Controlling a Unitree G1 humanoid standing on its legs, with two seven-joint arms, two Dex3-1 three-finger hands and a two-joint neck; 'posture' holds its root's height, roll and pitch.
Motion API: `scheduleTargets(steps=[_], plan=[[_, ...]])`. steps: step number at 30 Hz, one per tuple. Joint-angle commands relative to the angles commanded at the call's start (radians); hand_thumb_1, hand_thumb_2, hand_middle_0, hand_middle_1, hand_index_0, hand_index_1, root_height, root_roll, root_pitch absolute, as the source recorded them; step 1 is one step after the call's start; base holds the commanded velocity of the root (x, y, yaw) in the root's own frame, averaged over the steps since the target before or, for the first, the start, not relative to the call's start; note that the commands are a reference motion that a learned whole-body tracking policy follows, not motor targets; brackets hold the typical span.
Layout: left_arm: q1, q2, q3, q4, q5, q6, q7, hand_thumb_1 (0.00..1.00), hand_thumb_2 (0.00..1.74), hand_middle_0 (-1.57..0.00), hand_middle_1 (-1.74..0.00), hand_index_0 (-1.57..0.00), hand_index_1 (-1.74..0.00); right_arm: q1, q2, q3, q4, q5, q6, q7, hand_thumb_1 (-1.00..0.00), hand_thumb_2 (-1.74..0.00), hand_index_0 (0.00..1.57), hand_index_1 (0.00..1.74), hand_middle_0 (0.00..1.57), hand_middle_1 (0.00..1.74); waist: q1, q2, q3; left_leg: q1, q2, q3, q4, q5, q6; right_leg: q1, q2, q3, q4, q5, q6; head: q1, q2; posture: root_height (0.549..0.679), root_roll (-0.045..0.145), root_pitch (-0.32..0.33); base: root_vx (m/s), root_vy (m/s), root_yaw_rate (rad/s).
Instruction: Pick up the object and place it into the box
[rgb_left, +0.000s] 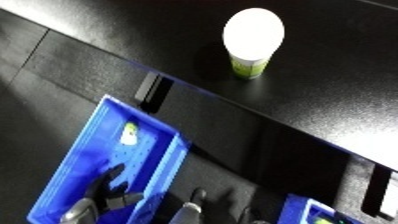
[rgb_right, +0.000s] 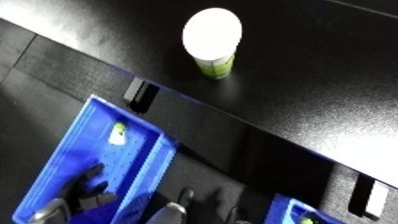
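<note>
A cup (rgb_right: 213, 42) with a white lid and a green-and-white printed side stands upright on the black table (rgb_right: 311, 80), well back from the table's near edge. The whole scene sits tilted in both eye views.

Below the table edge, on the dark floor side, lies a blue bin (rgb_left: 84, 160) — a small pale green and white object (rgb_left: 130, 134) rests inside it near its upper end.

1 black hand, the left hand (rgb_right: 84, 187), hangs over the lower part of this bin, its fingers relaxed and somewhat spread, holding nothing I can make out. It is well apart from the cup.

Toward the lower right corner a 2nd blue bin (rgb_left: 306, 210) shows only in part. The right hand — it shows only in part at the bottom middle of both views.
</note>
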Motion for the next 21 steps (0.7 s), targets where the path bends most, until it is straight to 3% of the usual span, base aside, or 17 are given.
scheduleTargets(steps=[5,12,17,18,20,21], plan=[[0.007,-0.007,0.009,-0.006,0.005,-0.035,-0.05,0.0,0.0,0.0,0.0,0.0,0.0,0.007,0.004,0.0,0.017,0.003,-0.008,0.005,0.0,0.0,0.0,0.0,0.0,0.0,0.007,-0.006,0.001,0.003,0.003,0.0,0.005,-0.008,0.0021,0.008,-0.003,-0.005,-0.001,-0.004,0.0014,-0.003,0.015,0.636,0.046,-0.077,0.019,0.004,-0.001],[0.018,0.028,-0.034,-0.125,0.045,-0.001,-0.278,0.0,0.0,0.0,0.0,0.0,0.0,0.031,-0.015,-0.015,0.008,-0.002,0.0,0.007,0.0,0.0,0.0,0.0,0.0,0.0,0.006,0.004,0.007,0.014,0.003,0.0,-0.004,-0.014,0.0046,0.013,-0.0024,0.0,-0.007,-0.003,0.0074,0.004,0.092,0.636,0.042,-0.076,0.007,0.039,-0.021],[0.014,0.09,-0.098,-0.295,0.073,0.054,-0.382,0.0,0.0,0.0,0.0,0.0,0.0,0.047,-0.036,-0.022,-0.009,-0.004,0.008,0.006,0.0,0.0,0.0,0.0,0.0,0.0,0.006,0.018,0.015,0.014,0.0,0.001,-0.009,-0.018,0.0049,0.01,-0.0054,0.004,-0.012,0.001,0.0156,0.027,0.131,0.637,0.042,-0.071,-0.018,0.05,-0.026],[0.009,0.142,-0.141,-0.421,0.058,0.1,-0.421,0.0,0.0,0.0,0.0,0.0,0.0,0.056,-0.048,-0.025,-0.017,0.003,0.011,0.005,0.0,0.0,0.0,0.0,0.0,0.0,0.007,0.025,0.019,0.013,-0.003,0.0,-0.009,-0.021,0.0057,0.008,-0.0085,0.005,-0.013,0.004,0.0206,0.052,0.15,0.637,0.041,-0.069,-0.02,0.029,0.022],[0.001,0.167,-0.161,-0.48,0.046,0.122,-0.437,0.0,0.0,0.0,0.0,0.0,0.0,0.06,-0.052,-0.026,-0.021,0.009,0.012,0.004,0.0,0.0,0.0,0.0,0.0,0.0,0.008,0.028,0.021,0.012,-0.004,-0.001,-0.01,-0.022,0.0061,0.007,-0.0104,0.004,-0.013,0.005,0.023,0.064,0.157,0.637,0.04,-0.068,-0.019,0.019,0.043],[-0.016,0.222,-0.199,-0.614,0.011,0.181,-0.474,0.0,0.0,0.0,0.0,0.0,0.0,0.066,-0.06,-0.026,-0.023,0.023,0.012,0.003,0.0,0.0,0.0,0.0,0.0,0.0,0.012,0.033,0.025,0.011,-0.008,-0.004,-0.01,-0.025,0.0072,0.007,-0.0153,0.002,-0.014,0.009,0.0281,0.101,0.176,0.638,0.04,-0.067,-0.017,0.0,0.092]])
